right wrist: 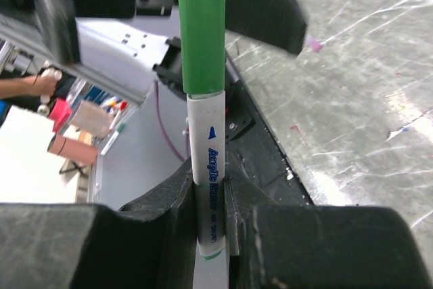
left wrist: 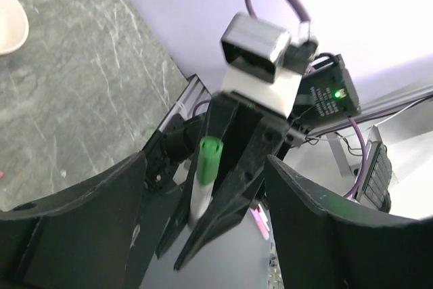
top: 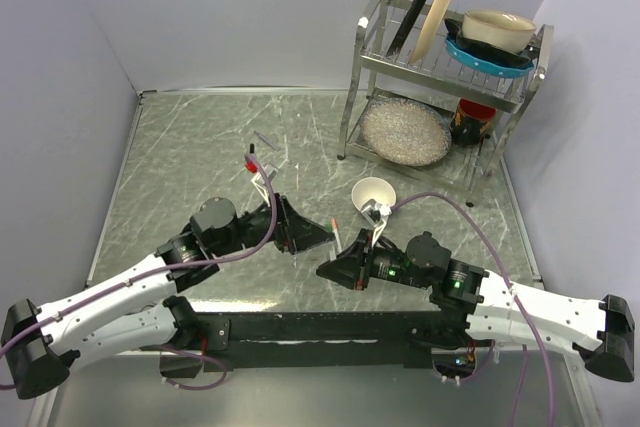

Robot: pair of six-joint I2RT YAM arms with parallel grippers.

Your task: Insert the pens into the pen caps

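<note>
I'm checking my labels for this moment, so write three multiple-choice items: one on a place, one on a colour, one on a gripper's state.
1. Where on the table does the dish rack stand? A far right corner; B far left corner; C near edge.
2. What colour is the cap on the pen in the right gripper? A red; B green; C black.
3. How is the left gripper? A shut on a cap; B shut on a pen; C open.
Key: 1 A, the top view shows it there; 2 B, plainly green in both wrist views; 3 C, its fingers stand wide apart, gripping nothing.
</note>
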